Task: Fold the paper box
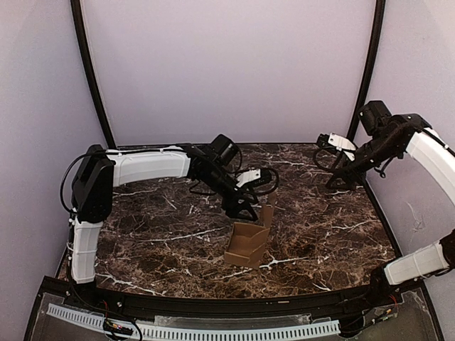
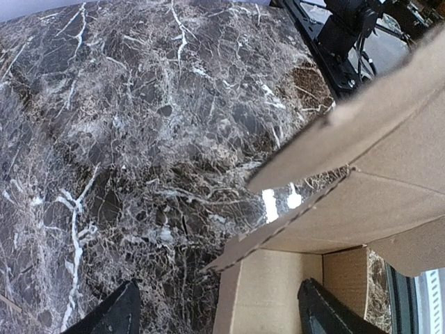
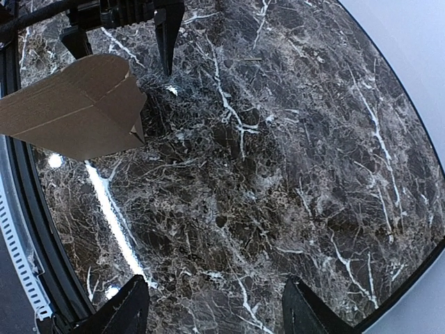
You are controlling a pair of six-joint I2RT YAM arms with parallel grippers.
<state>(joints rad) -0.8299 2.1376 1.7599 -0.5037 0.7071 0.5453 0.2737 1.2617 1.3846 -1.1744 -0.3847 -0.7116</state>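
We note the paper box, half-folded, standing on the table. One wall lies between the left fingers, spread wide and gripping nothing; we judge them poised to pinch. Farther off, the right fingers hang parted and empty.

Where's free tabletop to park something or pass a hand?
Bare marble: front left, between left arm base and the paper box; front right, from the box to the right end effector. Crowded: centre, left end effector over the box.
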